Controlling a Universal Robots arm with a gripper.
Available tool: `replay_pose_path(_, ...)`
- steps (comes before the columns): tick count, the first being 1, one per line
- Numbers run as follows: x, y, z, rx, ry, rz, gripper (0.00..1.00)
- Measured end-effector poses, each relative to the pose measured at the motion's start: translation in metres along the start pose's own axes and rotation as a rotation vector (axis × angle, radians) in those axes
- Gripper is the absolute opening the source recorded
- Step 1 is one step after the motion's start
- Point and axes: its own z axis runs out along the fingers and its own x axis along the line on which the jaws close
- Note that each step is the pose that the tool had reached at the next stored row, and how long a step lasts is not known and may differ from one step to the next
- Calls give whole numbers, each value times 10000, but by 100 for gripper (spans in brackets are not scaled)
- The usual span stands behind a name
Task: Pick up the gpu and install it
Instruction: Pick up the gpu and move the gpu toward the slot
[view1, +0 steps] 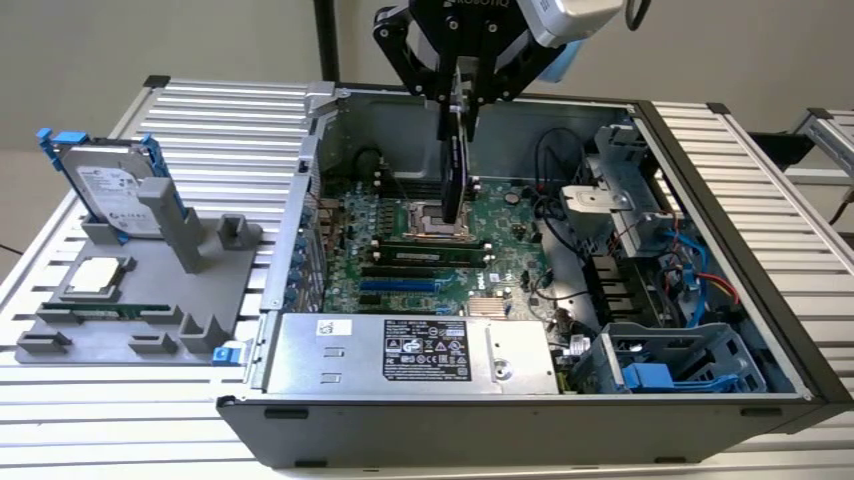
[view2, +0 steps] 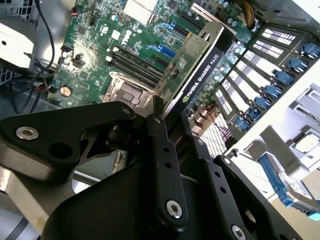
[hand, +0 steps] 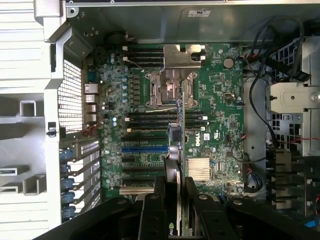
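— How many of each do you count?

— 1 gpu (view1: 455, 168), 1 arm (view1: 461, 35) and 1 claw (view1: 461, 100). There is 1 open computer case (view1: 534, 425) lying on the bench (view1: 747, 140), with 1 motherboard (view1: 387, 235) inside. Toward the bench's edge at the exterior view's left stands 1 gray holder (view1: 147, 300). It carries 1 hard drive (view1: 114, 185) with blue rails, 1 memory stick (view1: 107, 310) and 1 processor chip (view1: 96, 277).

— How is the arm posed?

— It reaches down from above, wrist pointing straight into the case, over the middle of the motherboard.

— And the claw?

— Clenched on the gpu. Its 2 fingers (view2: 162, 145) are drawn close together, pinching the card between them.

— So where is the gpu exactly?

— Above the open case, hanging on edge from the claw with its long side running about level. Its lower edge is well above the processor socket (hand: 167, 87) and the board. It is not seated in a slot.
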Motion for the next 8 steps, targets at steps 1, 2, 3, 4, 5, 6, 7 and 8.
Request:
replay_pose_path(1, 0, 0, 0, 0, 0, 0, 0)
replay_pose_path(2, 0, 0, 0, 1, 0, 0, 0)
replay_pose_path(3, 0, 0, 0, 1, 0, 0, 0)
replay_pose_path(4, 0, 0, 0, 1, 0, 0, 0)
replay_pose_path(5, 0, 0, 0, 2, 0, 0, 0)
replay_pose_path(6, 0, 0, 0, 4, 0, 0, 0)
replay_pose_path(7, 0, 0, 0, 4, 0, 0, 0)
replay_pose_path(8, 0, 0, 0, 5, 0, 0, 0)
